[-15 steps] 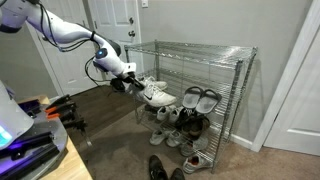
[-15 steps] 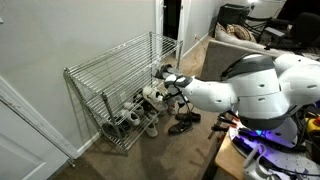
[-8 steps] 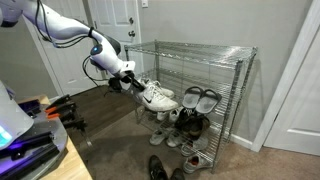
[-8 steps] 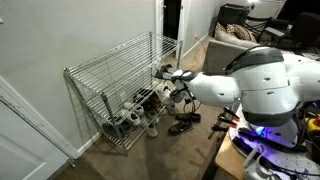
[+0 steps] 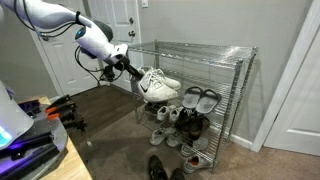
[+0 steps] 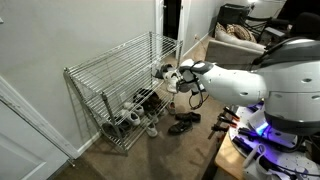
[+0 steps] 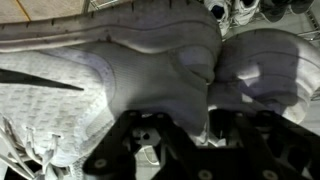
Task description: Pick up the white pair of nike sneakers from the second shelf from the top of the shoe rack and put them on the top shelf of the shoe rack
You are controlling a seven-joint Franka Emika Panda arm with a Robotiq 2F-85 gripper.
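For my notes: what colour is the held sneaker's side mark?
Dark, on the white lace-up sneaker; clearest in wrist view.

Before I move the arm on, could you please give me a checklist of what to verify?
1. Hold: ok. The gripper is closed on the white pair of nike sneakers; both shoes hang from it.
2. Grip firmness: cannot tell; the wrist view shows only fabric pressed against the fingers.
3. Pair off the rack: ok; it hangs in front of the shoe rack.
4. Height: not ok; the pair appears lower than the top shelf.
5. Landing spot: ok; the top shelf looks bare in both exterior views.
6. Grey slides: ok, apart from the pair.
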